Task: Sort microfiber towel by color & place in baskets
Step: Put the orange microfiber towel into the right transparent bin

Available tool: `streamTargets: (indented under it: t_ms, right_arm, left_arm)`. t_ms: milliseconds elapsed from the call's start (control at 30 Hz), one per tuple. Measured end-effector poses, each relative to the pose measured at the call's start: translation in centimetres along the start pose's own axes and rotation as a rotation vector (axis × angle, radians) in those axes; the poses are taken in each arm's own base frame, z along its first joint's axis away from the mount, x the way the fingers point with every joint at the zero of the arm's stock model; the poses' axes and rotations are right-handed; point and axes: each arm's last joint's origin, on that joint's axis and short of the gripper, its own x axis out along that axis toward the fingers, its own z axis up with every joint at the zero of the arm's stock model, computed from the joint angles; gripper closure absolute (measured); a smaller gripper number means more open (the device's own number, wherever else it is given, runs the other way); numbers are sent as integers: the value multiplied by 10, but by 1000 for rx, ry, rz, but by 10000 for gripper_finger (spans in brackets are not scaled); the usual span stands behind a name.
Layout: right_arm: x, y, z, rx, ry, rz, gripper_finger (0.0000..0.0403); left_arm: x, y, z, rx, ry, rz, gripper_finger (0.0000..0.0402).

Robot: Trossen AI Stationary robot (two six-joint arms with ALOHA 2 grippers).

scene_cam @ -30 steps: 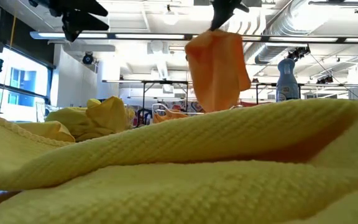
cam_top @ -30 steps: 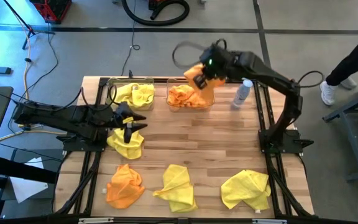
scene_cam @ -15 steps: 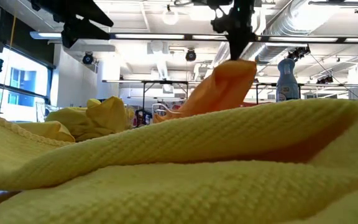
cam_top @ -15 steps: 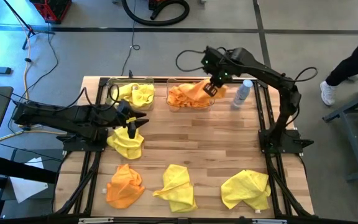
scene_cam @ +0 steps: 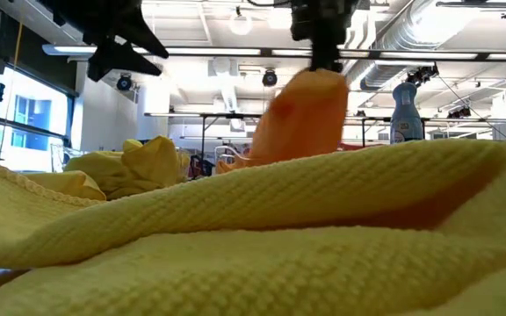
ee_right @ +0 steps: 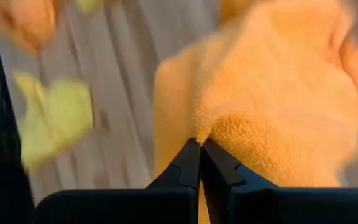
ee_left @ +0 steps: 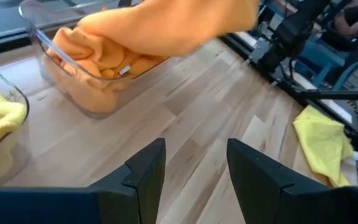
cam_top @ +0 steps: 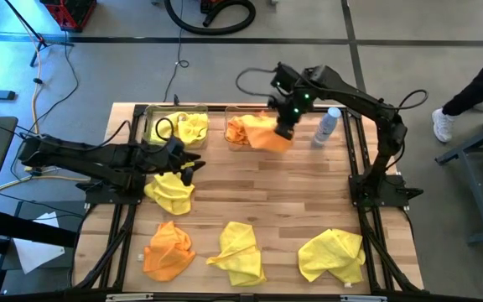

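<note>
Right claw [cam_top: 285,132] is clamped on an orange towel [cam_top: 262,134], holding it over the near rim of the right basket [cam_top: 231,126]; the cloth hangs partly inside, partly over the table-side edge. Right wrist view confirms it: my fingers [ee_right: 199,163] pinched flat on a fold of orange fabric. That basket already has orange cloth bunched in the bottom, so this one is going to the right place, just not released yet. Left claw [cam_top: 183,169] is parted and holding nothing, hovering beside the left basket [cam_top: 148,126] and just above a yellow towel [cam_top: 170,192] lying on the table. Left basket has yellow cloth [cam_top: 187,127] in it, so colour split looks consistent: yellow left, orange right. Still loose on the table [cam_top: 309,193]: the yellow one under my left claw, another orange towel [cam_top: 168,249] at the near left, a yellow one [cam_top: 240,250] near centre, and a yellow one [cam_top: 332,255] near right. My read: roughly a third to halfway through, four towels left plus the one in hand. Spray bottle [cam_top: 327,126] stands just right of the orange basket, not part of the sort. A person's leg and shoe [cam_top: 444,124] are off the table at far right, well apart from both arms.
</note>
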Motion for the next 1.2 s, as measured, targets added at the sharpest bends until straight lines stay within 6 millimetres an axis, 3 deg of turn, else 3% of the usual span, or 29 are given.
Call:
streamTargets:
  t_ms: [100, 200, 467, 600, 700, 900, 1200]
  right_arm:
    - [0, 2, -12, -6, 123, -59, 403]
    - [-2, -4, -12, -24, 141, -193, 403]
    - [-12, -22, 30, -118, -298, -353, 403]
    - [-4, -24, 40, -168, -344, -302, 403]
    - [16, -28, 41, -174, -259, -273, 403]
    - [79, -56, 40, -125, 29, -357, 403]
    - [153, -89, 38, -81, 235, -362, 403]
  left_arm:
    - [3, -1, -2, 5, 10, 8, 243]
    - [6, -1, -3, 8, 16, 13, 243]
    - [8, -1, -3, -20, 21, 19, 243]
    - [8, -2, -4, -59, 24, 16, 243]
    - [7, -3, -5, -62, 31, 6, 243]
    - [7, -3, -5, -61, 33, 3, 243]
    - [7, -3, -5, -70, 33, 2, 243]
